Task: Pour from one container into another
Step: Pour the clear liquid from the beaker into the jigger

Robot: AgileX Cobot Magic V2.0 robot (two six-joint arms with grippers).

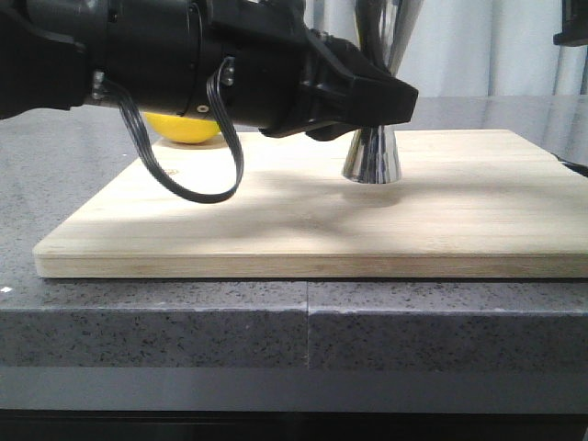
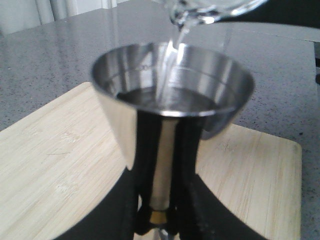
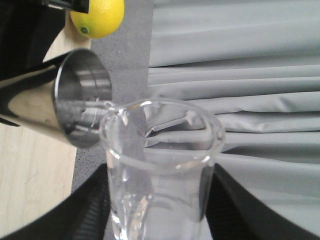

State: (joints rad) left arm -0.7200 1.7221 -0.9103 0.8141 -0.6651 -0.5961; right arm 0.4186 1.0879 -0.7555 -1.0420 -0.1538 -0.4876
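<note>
Left wrist view: left claw (image 2: 159,220) grips the jigger (image 2: 172,100) while the right claw's tilted beaker (image 3: 160,170) pours in.

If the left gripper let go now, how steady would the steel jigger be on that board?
Probably tippy: the jigger stands tall on a small flared foot on the board, and liquid fills its upper cup, likely making it top-heavy. Its polished steel looks slippery.

- My work surface is a grey speckled stone countertop (image 1: 184,317), with a seam running down its front edge.
- A pale wooden cutting board (image 1: 276,230) lies flat on it.
- On the board stands the steel jigger (image 1: 371,156), upright on its lower cone.
- A yellow lemon (image 1: 184,129) sits by the board's far left edge.
</note>
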